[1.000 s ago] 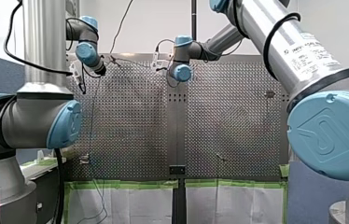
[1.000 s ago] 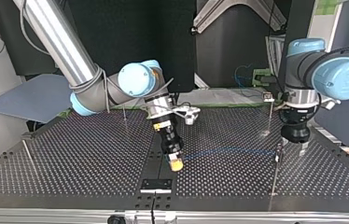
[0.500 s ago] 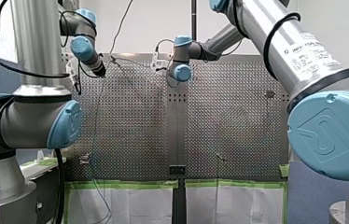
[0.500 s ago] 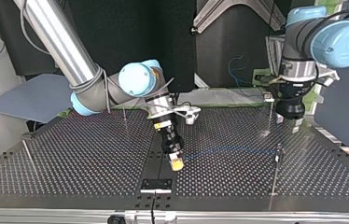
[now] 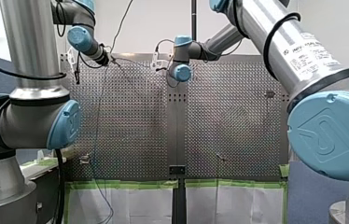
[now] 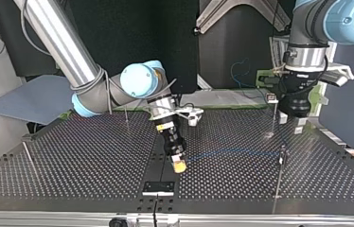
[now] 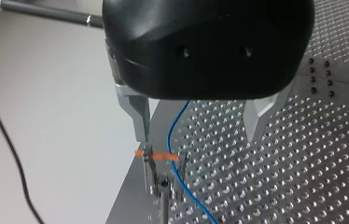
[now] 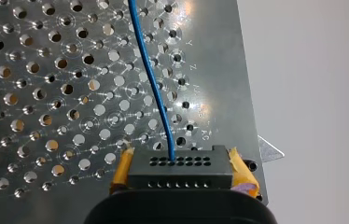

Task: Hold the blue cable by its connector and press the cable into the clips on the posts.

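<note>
In the right wrist view a black connector (image 8: 177,168) sits clamped between my right gripper's (image 8: 179,176) yellow pads (image 8: 120,173). The blue cable (image 8: 154,88) leaves it over the perforated plate. From the top view, my right gripper (image 6: 179,165) hangs low near the table's middle, and the cable (image 6: 232,152) stretches to a thin post (image 6: 282,156) at the right. My left gripper (image 6: 291,124) hovers open above and behind that post, holding nothing. In the left wrist view its metal fingers (image 7: 137,114) straddle the cable (image 7: 175,154), which crosses an orange clip (image 7: 156,156) on the post's top.
More thin posts stand on the perforated table (image 6: 85,165): one just left of the left gripper (image 6: 274,116), one near the middle back (image 6: 126,114), one at the left (image 6: 27,153). A small black bracket (image 6: 158,187) sits at the near edge. Green tape (image 5: 126,184) lines the table's edge.
My left arm has risen and drawn back from the clip post, its gripper staying open. The right arm and the connector have not moved.
</note>
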You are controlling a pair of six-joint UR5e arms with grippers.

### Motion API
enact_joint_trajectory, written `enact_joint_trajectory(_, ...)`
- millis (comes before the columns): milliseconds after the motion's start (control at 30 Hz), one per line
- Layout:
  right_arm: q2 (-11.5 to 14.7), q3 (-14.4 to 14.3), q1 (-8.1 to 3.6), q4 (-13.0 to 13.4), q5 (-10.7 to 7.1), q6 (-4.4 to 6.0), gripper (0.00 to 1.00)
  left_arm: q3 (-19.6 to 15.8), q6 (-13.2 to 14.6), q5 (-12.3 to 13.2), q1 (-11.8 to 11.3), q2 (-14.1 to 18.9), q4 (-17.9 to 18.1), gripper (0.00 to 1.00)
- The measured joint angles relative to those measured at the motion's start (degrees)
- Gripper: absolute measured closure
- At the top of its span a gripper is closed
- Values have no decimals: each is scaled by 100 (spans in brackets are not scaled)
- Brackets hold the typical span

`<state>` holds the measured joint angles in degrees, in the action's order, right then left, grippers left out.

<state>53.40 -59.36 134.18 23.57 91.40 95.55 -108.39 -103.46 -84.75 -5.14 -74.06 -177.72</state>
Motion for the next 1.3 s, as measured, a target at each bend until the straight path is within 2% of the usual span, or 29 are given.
enact_joint_trajectory(300,0,-1,9,-9,1,0,100,235,386,66,75,-64,-19,1)
enact_joint_trajectory(600,0,0,16,-21,6,1,100,275,782,66,177,-232,-217,1)
enact_joint_trajectory(1300,0,0,19,-27,10,2,100,332,1159,10,234,-237,-134,1)
